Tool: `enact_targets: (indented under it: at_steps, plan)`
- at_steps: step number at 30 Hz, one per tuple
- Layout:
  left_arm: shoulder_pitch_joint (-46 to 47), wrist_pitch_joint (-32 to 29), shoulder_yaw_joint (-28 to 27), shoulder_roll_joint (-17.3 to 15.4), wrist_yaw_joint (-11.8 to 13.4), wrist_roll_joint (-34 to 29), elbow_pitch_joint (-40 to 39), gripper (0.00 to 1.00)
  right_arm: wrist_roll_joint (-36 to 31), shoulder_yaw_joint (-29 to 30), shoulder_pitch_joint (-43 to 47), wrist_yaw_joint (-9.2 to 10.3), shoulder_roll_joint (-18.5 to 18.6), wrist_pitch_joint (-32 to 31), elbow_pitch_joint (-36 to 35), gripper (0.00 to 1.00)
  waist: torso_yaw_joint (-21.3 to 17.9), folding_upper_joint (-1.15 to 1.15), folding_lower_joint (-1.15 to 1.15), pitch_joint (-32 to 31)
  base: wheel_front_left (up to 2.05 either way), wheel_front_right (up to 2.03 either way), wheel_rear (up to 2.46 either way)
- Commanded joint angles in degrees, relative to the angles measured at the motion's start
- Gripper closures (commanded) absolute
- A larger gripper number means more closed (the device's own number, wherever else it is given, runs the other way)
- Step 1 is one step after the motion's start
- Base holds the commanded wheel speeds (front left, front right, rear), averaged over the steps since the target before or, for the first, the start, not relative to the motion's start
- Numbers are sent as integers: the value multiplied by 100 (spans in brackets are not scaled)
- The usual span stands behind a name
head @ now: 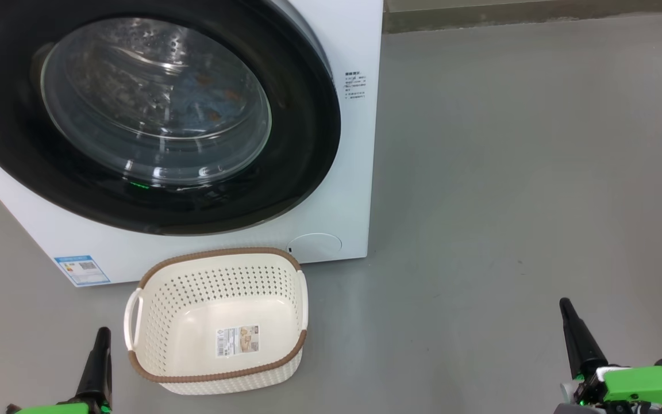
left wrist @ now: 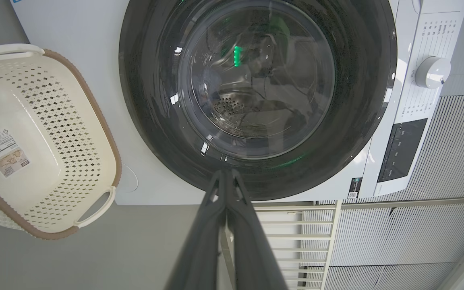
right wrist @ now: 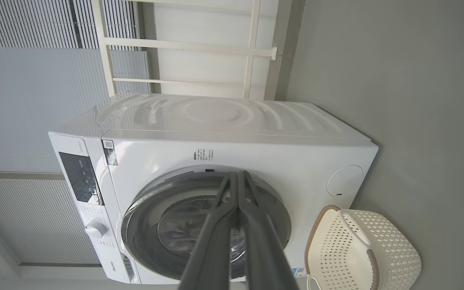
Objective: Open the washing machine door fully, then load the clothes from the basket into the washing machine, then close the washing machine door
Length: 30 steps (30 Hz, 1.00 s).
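From the head view, the washing machine door [head: 153,115] sits closed and flush against the washing machine [head: 357,172]. Through its glass, pale blue fabric with orange-brown spots, most likely the clothes [head: 210,98], lies inside the drum. The basket [head: 204,287] stands on the floor [head: 509,201] just in front of the machine's lower corner, with nothing in it but the label [head: 238,339] on its bottom. The left end effector [head: 102,336] is at the lower left and the right end effector [head: 566,307] at the lower right, both well clear of door and basket.

In the left wrist view, that end effector's two fingers are pressed together with nothing between them, pointing at the door's lower black rim without touching it.

In the right wrist view, the fingers are likewise closed on nothing, aimed at the top of the door from a distance.

Judging from this, opening, loading and closing all look done, and little or nothing is left.
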<state>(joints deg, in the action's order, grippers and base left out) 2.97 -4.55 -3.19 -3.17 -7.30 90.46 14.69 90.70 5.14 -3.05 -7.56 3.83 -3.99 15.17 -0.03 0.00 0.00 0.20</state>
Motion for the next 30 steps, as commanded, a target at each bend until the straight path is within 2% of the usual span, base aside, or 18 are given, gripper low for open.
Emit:
enact_targets:
  at_steps: [1, 30]
  plan:
    - [300, -74, -199, -69, -19, 232, -77, 100, 269, -73, -291, 7, 54, -71, -130, 100, 2, 0, 0, -2, 0, 0, 0]
    - [314, -121, -242, -38, -19, 246, -68, 100, 268, -7, -300, 8, 11, -132, -123, 100, 3, 0, 0, -3, 0, 0, 0]
